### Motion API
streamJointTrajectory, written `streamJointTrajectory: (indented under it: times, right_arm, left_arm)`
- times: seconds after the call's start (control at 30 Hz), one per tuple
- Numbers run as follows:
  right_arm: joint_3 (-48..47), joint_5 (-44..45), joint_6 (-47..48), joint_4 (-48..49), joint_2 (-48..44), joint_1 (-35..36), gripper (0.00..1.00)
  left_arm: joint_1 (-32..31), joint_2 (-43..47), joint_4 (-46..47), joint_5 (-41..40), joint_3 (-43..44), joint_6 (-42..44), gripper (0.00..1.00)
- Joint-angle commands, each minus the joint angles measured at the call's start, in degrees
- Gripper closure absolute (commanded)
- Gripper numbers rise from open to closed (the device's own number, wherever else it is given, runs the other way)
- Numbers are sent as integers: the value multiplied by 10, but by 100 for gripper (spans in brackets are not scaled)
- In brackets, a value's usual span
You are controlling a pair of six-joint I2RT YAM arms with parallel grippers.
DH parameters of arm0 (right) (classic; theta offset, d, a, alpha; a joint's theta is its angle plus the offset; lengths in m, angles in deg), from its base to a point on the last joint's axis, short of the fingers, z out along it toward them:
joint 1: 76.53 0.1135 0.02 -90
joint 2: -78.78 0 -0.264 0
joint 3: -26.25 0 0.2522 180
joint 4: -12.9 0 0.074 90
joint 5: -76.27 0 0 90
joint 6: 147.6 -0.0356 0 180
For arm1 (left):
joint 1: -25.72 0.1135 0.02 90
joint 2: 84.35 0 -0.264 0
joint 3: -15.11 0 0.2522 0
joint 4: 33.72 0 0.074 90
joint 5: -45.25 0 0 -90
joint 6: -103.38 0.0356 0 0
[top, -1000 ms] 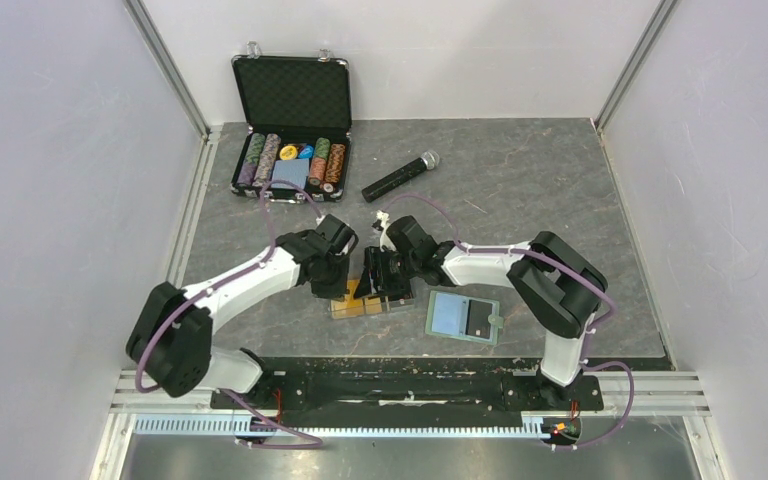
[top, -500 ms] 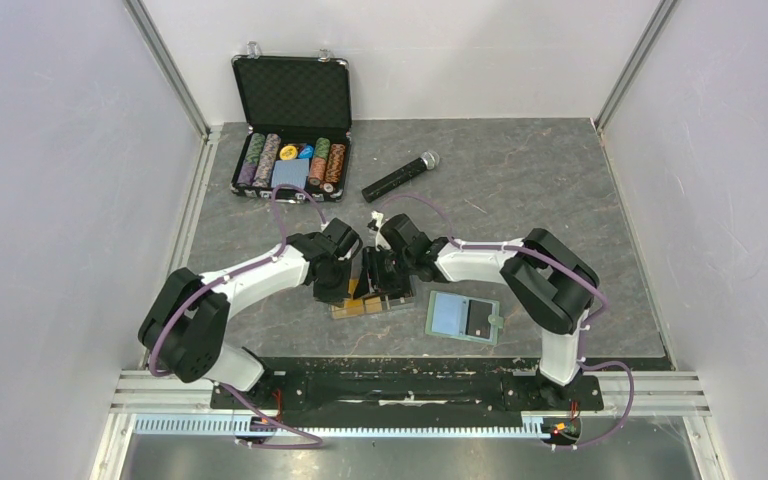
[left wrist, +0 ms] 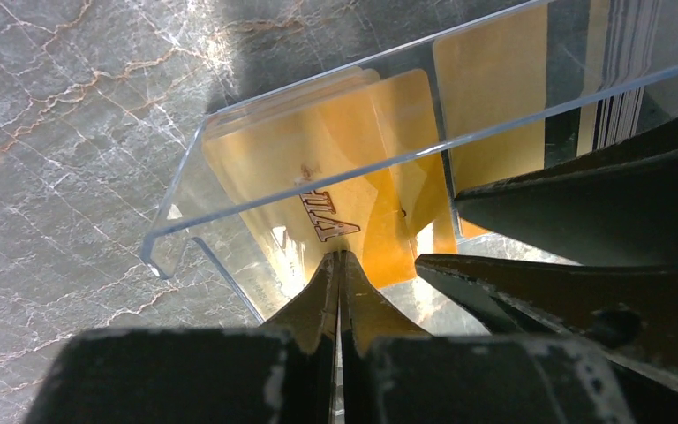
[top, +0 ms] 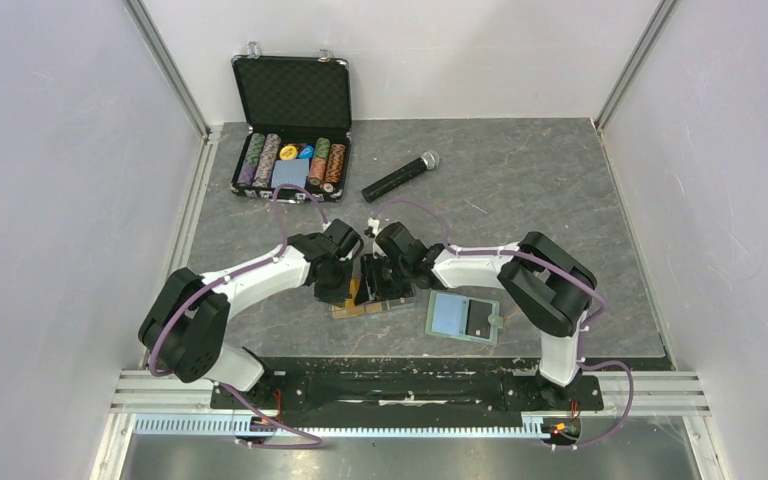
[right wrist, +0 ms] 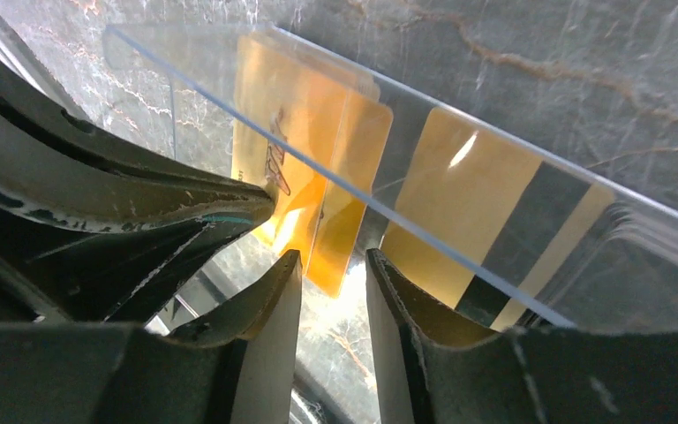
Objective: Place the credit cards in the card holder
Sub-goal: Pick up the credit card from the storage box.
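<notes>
Pickup step: L tool (left wrist: 340, 262) clenched, tip at orange card (left wrist: 318, 168); R tool (right wrist: 334, 258) unclenched, card edge just ahead; next: pinch edge, lift.

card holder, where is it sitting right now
In the top view, the card holder lies flat on the table near its front edge, just right of the clear tray and in front of the right arm.

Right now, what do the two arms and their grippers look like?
Both the left arm and right arm have white shells with bulky black joints, and a purple cable runs along each. The left gripper and right gripper have dark, tapered fingers with scuffed edges.
</notes>
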Motion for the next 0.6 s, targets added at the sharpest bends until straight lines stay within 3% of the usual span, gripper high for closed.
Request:
streamJointTrajectory:
  times: [0.0,0.23,0.47,0.57]
  right_arm:
    - [31,30,-15,-36,39,4,65]
    - [29,30,-21,-28,66,8,67]
    - [29,50,-12,-47,56,8,98]
    - [24,60,-1,-64,38,7,100]
  left_arm:
    - [-10,-21,21,-5,-24,14,98]
    - [-15,-20,23,-4,-28,11,98]
    - [-17,-19,23,-6,-31,10,98]
    - [-17,-19,23,-7,-29,10,98]
